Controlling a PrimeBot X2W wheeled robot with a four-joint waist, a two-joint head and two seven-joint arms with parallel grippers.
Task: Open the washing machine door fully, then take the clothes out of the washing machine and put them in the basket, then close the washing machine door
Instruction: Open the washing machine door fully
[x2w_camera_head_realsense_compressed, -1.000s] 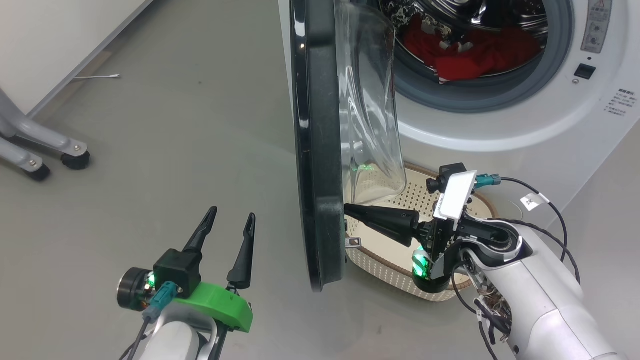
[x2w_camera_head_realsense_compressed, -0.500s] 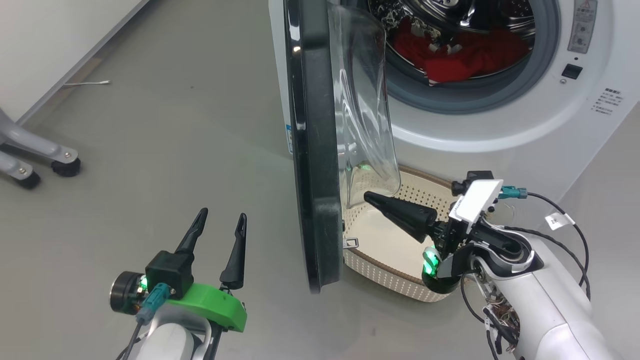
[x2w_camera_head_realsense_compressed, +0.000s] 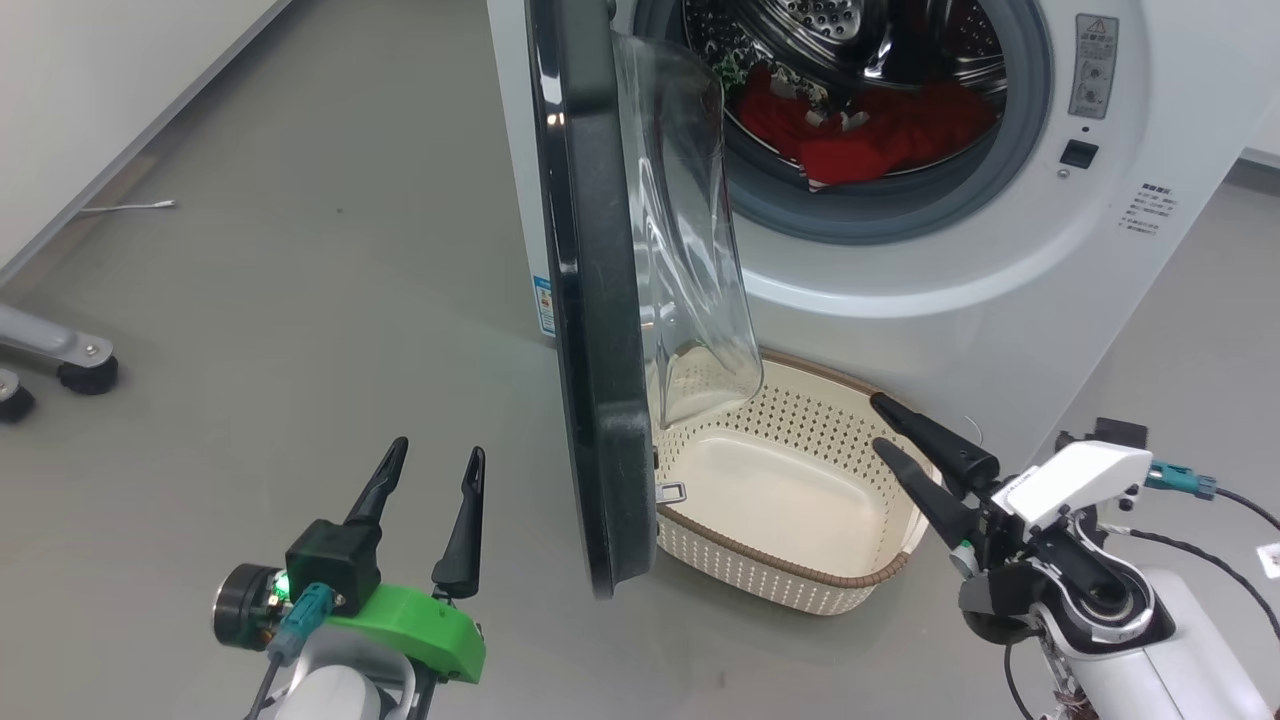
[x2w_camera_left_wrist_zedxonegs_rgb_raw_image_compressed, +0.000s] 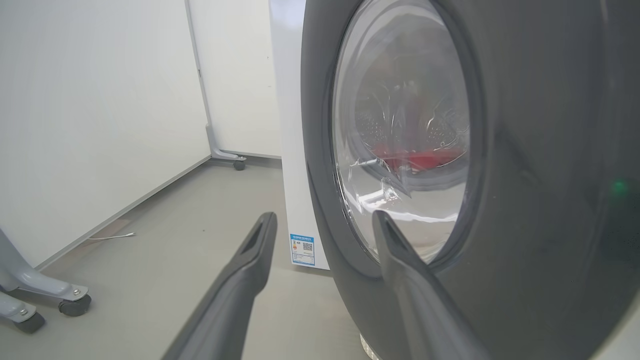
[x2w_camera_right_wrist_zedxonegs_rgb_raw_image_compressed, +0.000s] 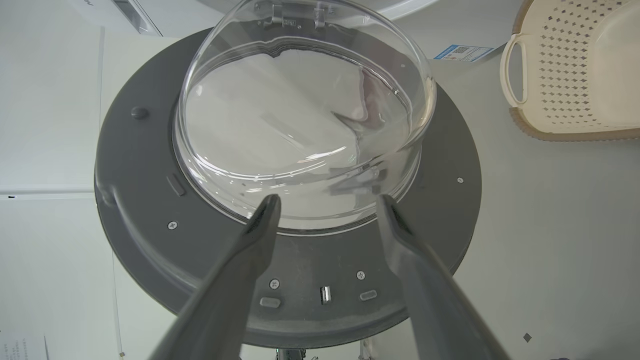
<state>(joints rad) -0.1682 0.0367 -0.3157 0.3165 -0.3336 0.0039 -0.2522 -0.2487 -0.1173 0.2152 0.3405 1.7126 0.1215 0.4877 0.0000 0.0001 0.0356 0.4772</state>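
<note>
your left gripper is spread, empty, left of the door; your right gripper, spread too, sits by the cream perforated basket's right rim. the glossy round door stands edge-on to you, glass bowl bulging over the basket. beyond, red clothes lie in the steel drum.

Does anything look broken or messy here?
Nothing looks broken or spilled. The washing machine door stands open, its glass bowl seeming to hang over one corner of the basket. The red clothes lie heaped inside the washing machine.
</note>
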